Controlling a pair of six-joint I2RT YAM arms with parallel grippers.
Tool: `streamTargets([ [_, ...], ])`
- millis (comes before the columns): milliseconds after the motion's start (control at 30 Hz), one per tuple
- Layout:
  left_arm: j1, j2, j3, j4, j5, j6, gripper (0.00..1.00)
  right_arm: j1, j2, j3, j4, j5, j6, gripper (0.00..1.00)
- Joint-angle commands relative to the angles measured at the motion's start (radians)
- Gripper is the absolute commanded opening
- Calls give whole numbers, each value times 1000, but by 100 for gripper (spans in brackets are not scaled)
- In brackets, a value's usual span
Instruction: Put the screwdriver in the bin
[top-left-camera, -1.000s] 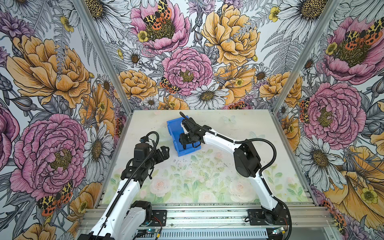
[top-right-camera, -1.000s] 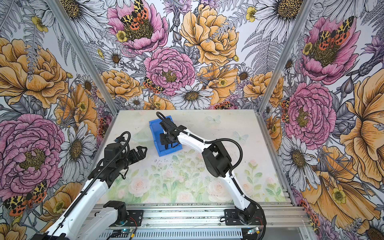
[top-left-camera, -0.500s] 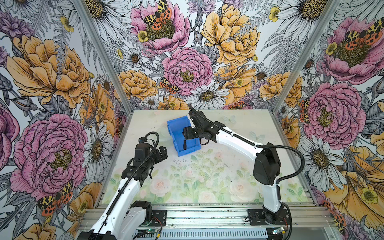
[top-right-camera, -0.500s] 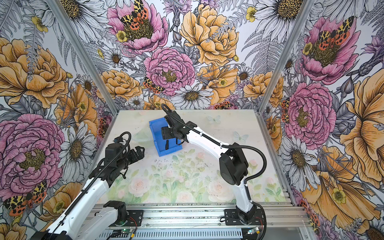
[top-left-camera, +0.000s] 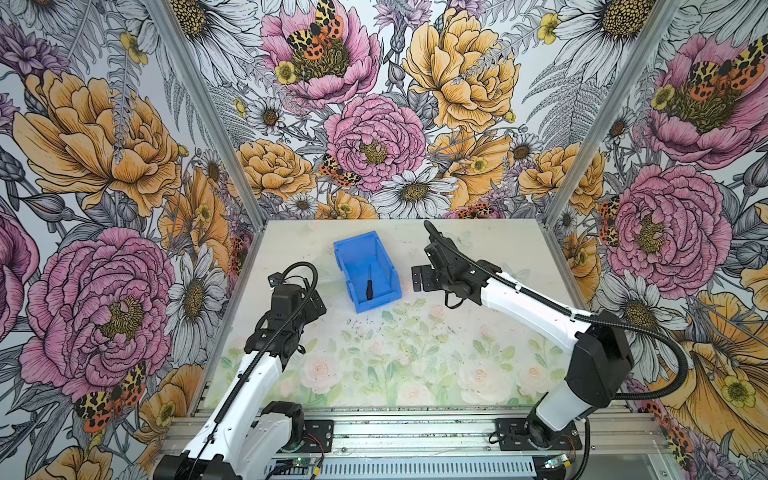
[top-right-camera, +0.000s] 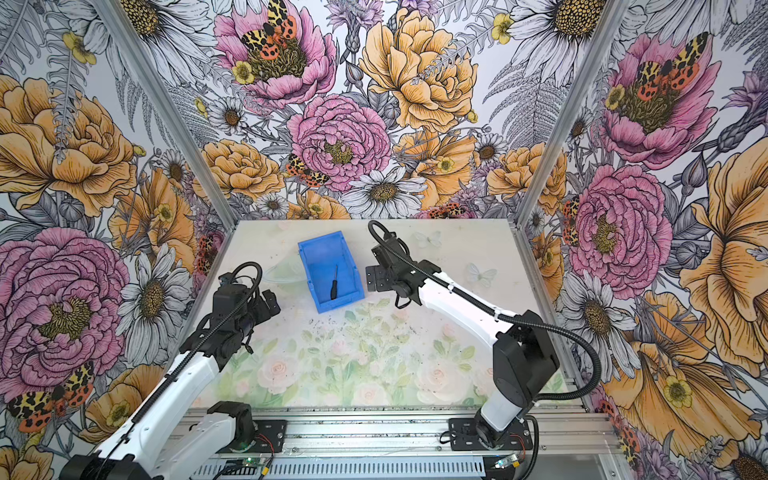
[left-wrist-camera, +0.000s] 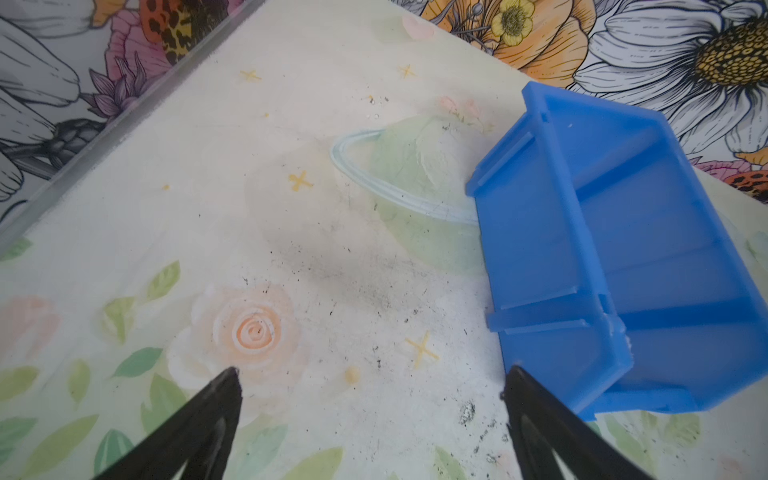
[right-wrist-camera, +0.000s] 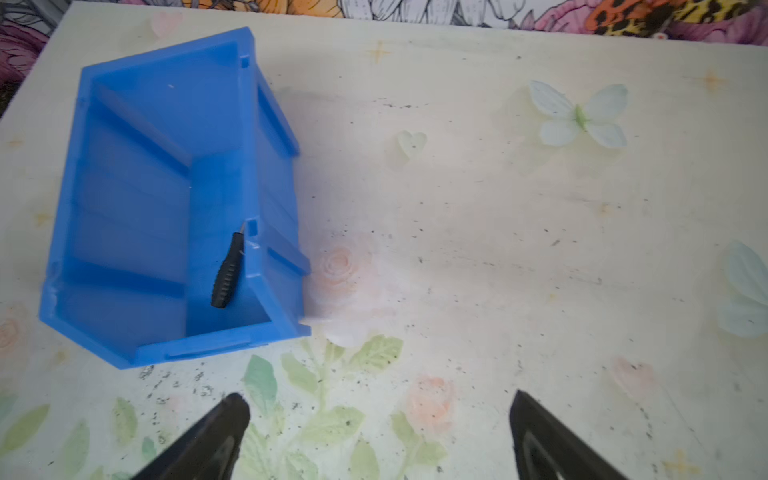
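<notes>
The bright blue bin (top-left-camera: 355, 249) (top-right-camera: 320, 249) stands at the back middle of the table. The screwdriver (top-left-camera: 368, 284) (top-right-camera: 333, 284) lies loose on the bin's floor, black handle toward the low front wall. In the right wrist view the screwdriver (right-wrist-camera: 226, 274) rests against a side wall of the bin (right-wrist-camera: 133, 187), its shaft mostly hidden. My right gripper (top-left-camera: 420, 279) (top-right-camera: 376, 279) (right-wrist-camera: 378, 399) hangs just right of the bin, open and empty. My left gripper (top-left-camera: 316, 300) (top-right-camera: 270, 301) (left-wrist-camera: 372, 372) is open and empty, left of the bin (left-wrist-camera: 540, 249), one fingertip close to its front corner.
The table mat (top-left-camera: 395, 353) is printed with pale flowers and carries dark specks. Flower-patterned walls with metal corner posts (top-left-camera: 552, 208) close in the back and sides. A metal rail (top-left-camera: 395, 428) with both arm bases runs along the front edge.
My right gripper opened and pulled back from over the bin to its right side. The screwdriver now lies free inside the bin. The left arm barely moved.
</notes>
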Motion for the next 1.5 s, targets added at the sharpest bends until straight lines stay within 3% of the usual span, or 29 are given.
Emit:
streamTargets([
  [0, -8, -23, 7, 103, -65, 112, 99, -39, -118, -72, 5, 125, 25, 99],
  [167, 2, -23, -40, 172, -92, 172, 99, -168, -243, -196, 8, 108, 26, 99],
  [400, 46, -24, -140, 339, -73, 259, 99, -343, -332, -347, 42, 219, 5, 100],
  [467, 51, -17, -170, 419, -71, 294, 99, -404, -362, -400, 108, 170, -10, 100],
  [533, 62, -10, -203, 504, -45, 336, 99, -462, -409, -473, 231, 85, -72, 99],
  [667, 83, 23, -243, 639, -34, 378, 99, -487, -461, -607, 440, 49, -323, 99],
  [800, 87, 83, -251, 724, -9, 420, 99, -539, -442, -670, 569, -24, -405, 100],
  [1033, 111, 257, -254, 947, 71, 420, 99, -635, -374, -786, 864, -201, -425, 100],
  [1267, 141, 420, -241, 1118, 141, 408, 99, -716, -243, -799, 1067, -334, -430, 99],
  [1467, 169, 480, -216, 1156, 234, 395, 99, -747, -136, -781, 1165, -402, -411, 99],
])
